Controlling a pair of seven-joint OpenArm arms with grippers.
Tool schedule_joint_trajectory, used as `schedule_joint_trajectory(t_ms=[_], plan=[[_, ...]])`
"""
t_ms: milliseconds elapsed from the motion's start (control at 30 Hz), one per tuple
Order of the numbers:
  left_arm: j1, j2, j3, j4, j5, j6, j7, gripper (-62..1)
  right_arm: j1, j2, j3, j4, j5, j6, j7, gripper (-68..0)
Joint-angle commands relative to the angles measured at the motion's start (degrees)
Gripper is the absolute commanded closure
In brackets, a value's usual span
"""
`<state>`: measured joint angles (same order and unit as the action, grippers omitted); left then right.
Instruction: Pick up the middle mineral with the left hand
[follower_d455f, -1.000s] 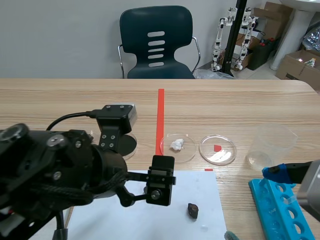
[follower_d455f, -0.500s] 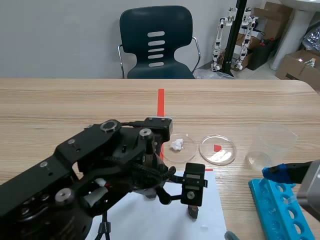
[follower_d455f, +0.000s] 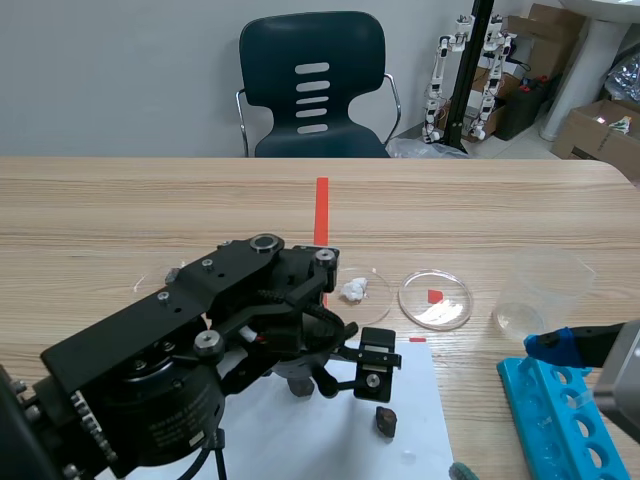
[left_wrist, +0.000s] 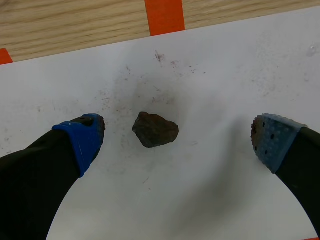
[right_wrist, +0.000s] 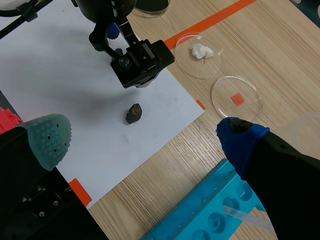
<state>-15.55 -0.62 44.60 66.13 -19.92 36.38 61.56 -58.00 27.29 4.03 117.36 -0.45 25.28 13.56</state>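
Note:
A dark brown mineral lies on the white paper, between the spread fingers of my left gripper. That gripper is open, with its blue pads on either side of the stone and not touching it. In the scene view my left arm leans over the paper and partly hides this stone. A second dark mineral lies to its right, also seen in the right wrist view as a mineral. My right gripper is open above the paper's right edge.
A petri dish with a white lump and an empty petri dish sit beyond the paper. A clear plastic beaker stands at the right. A blue tube rack lies by my right gripper.
My left arm has swung right and come down over the paper, and its wrist now points down at the middle stone. The right arm has not moved.

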Motion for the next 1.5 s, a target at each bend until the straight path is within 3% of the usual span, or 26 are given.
schedule_joint_trajectory(t_ms=[0, 333, 567, 1333, 1467], plan=[[-0.61, 1.07, -0.04, 0.28, 0.04, 0.13, -0.09, -61.1, -0.24, 0.00, 0.13, 1.14, 0.66, -0.22, 0.70, -60.8], [-0.66, 1.07, -0.04, -1.60, 0.87, 0.57, -0.15, -61.0, -0.24, 0.00, 0.13, 1.14, 0.66, -0.22, 0.70, -60.8], [-0.66, 1.07, -0.04, -1.60, 0.87, 0.57, 0.26, -43.4, -0.24, 0.00, 0.13, 1.14, 0.66, -0.22, 0.70, -60.8], [-0.68, 1.05, -0.04, -1.60, 0.87, 0.52, 1.36, -13.8, -0.24, 0.00, 0.13, 1.14, 0.66, -0.22, 0.70, -60.8], [-0.68, 1.05, -0.04, -1.60, 0.90, 0.52, 1.42, -12.6, -0.24, 0.00, 0.13, 1.14, 0.66, -0.22, 0.70, -60.8]])
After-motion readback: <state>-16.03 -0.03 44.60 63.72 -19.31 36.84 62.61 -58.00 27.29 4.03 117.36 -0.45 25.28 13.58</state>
